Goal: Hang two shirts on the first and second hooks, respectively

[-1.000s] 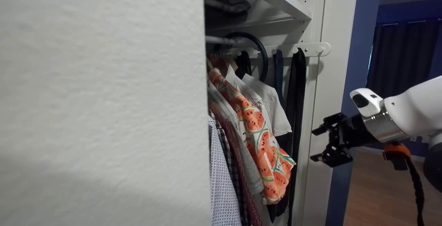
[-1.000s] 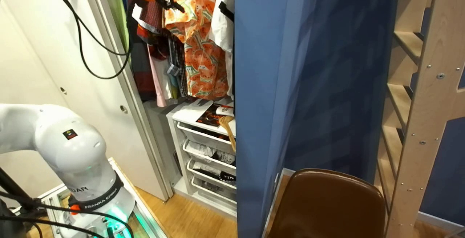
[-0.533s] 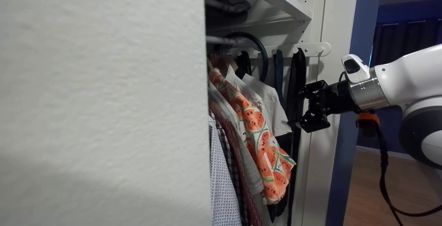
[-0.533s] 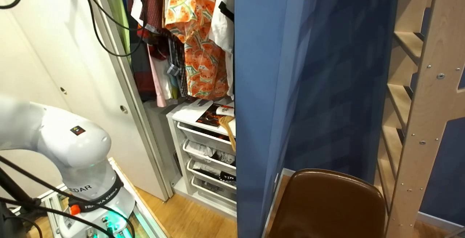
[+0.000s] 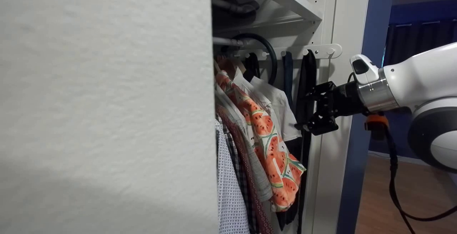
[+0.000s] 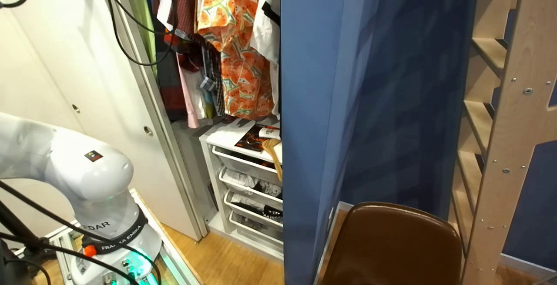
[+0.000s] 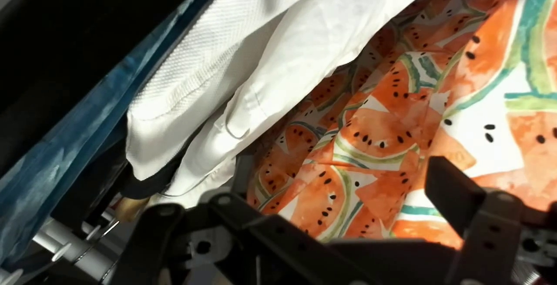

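We judge reaching step: black two-finger hand (image 7: 339, 172) wide, holding nothing; orange watermelon-print cloth shirt (image 5: 273, 148), white short-sleeved cloth shirt (image 5: 280, 107) hang just ahead. Next likely: grip one, carry to white round hooks (image 5: 331, 51).

we see the gripper (image 5: 302, 111) has risen and come from farther off to near the white shirt (image 5: 280, 109), with the arm (image 5: 425, 66) drawn closer to that shirt.

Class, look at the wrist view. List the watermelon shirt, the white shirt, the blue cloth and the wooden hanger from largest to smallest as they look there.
1. Watermelon shirt
2. White shirt
3. Blue cloth
4. Wooden hanger, only partly showing
The first three run off the frame.
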Controlling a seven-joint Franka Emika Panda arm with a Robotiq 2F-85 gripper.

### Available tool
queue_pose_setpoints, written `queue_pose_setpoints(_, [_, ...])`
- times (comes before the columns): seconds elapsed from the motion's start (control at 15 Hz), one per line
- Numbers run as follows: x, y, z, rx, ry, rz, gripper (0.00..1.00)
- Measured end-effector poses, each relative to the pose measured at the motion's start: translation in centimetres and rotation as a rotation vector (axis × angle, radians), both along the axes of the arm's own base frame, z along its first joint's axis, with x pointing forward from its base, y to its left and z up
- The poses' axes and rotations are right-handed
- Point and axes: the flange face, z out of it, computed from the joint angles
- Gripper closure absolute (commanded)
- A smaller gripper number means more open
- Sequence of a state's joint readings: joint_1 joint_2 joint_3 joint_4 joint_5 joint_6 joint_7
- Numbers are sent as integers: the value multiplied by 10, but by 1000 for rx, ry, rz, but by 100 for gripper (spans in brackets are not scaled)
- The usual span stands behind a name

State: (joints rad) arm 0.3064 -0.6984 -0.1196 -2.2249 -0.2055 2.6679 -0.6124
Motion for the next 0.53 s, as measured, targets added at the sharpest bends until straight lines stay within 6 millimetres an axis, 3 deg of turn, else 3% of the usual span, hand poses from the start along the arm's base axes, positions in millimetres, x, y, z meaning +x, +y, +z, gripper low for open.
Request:
queue_pose_setpoints(0.27, [10, -3, 7, 116, -47, -42, 0])
queue_pose_setpoints(0.53, [41, 3, 25, 300, -123, -81, 0])
